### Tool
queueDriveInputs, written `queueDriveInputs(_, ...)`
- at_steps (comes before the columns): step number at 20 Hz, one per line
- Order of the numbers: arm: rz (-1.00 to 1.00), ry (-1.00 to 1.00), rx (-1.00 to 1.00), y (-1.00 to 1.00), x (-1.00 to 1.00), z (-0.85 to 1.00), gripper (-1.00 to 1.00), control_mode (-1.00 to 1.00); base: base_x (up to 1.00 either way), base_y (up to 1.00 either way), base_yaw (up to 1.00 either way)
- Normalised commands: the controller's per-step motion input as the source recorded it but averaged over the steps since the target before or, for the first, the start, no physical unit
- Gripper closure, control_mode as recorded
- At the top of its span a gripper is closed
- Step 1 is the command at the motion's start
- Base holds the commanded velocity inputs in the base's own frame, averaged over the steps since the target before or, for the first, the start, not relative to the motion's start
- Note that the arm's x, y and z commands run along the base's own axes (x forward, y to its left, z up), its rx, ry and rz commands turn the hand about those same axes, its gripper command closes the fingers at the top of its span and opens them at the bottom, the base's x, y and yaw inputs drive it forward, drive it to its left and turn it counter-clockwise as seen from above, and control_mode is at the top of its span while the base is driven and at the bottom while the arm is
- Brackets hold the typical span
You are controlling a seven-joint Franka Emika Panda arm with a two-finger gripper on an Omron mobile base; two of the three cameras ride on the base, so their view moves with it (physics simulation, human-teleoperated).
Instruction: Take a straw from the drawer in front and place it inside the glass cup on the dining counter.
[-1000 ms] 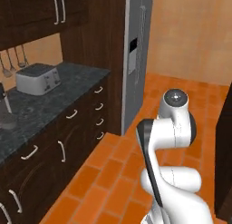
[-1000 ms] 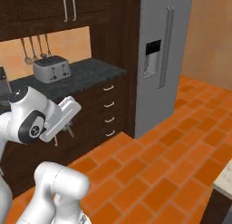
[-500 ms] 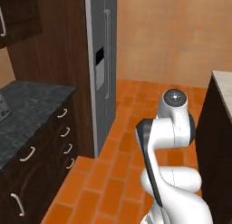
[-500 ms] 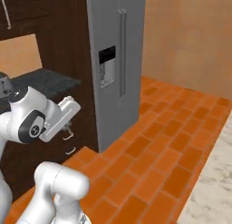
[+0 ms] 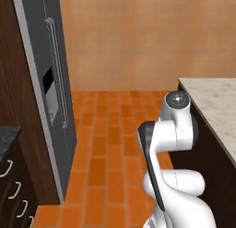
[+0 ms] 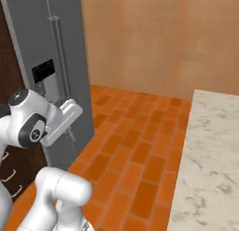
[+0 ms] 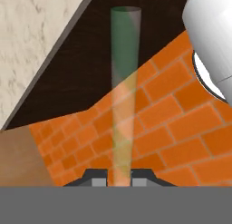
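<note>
A translucent green straw (image 7: 123, 82) stands upright between my fingertips in the hand view, and my gripper (image 7: 120, 177) is shut on its lower end. Behind it lie the pale marble top of the dining counter (image 7: 31, 37) and its dark wooden side. The same dining counter (image 5: 216, 107) sits at the right of the left base view and fills the lower right of the right base view (image 6: 210, 155). The bare marble that shows carries nothing; the glass cup is out of view. Dark brown drawer fronts (image 5: 9, 185) with short silver handles sit at the far lower left.
A tall grey fridge (image 5: 46, 93) with a long handle and a dispenser stands on the left, close to my arm in the right base view (image 6: 46, 61). Orange brick floor (image 5: 110, 139) runs between the fridge and the counter to a plain orange wall.
The whole picture has swung: the base has turned right. The black worktop and toaster have slid off the left, the fridge has moved left, and the dining counter has come in on the right.
</note>
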Motion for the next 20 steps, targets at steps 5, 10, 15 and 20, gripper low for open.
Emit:
queueDriveInputs(5,0.00,0.00,0.00,0.00,0.00,0.00,1.00,1.00,1.00,0.23,-0.40)
queueDriveInputs(10,0.00,0.00,0.00,0.00,0.00,0.00,1.00,1.00,1.00,0.51,-0.33)
queueDriveInputs(15,0.00,0.00,0.00,0.00,0.00,0.00,1.00,1.00,1.00,0.54,-0.32)
queueDriveInputs(20,0.00,0.00,0.00,0.00,0.00,0.00,1.00,1.00,1.00,0.44,-0.51)
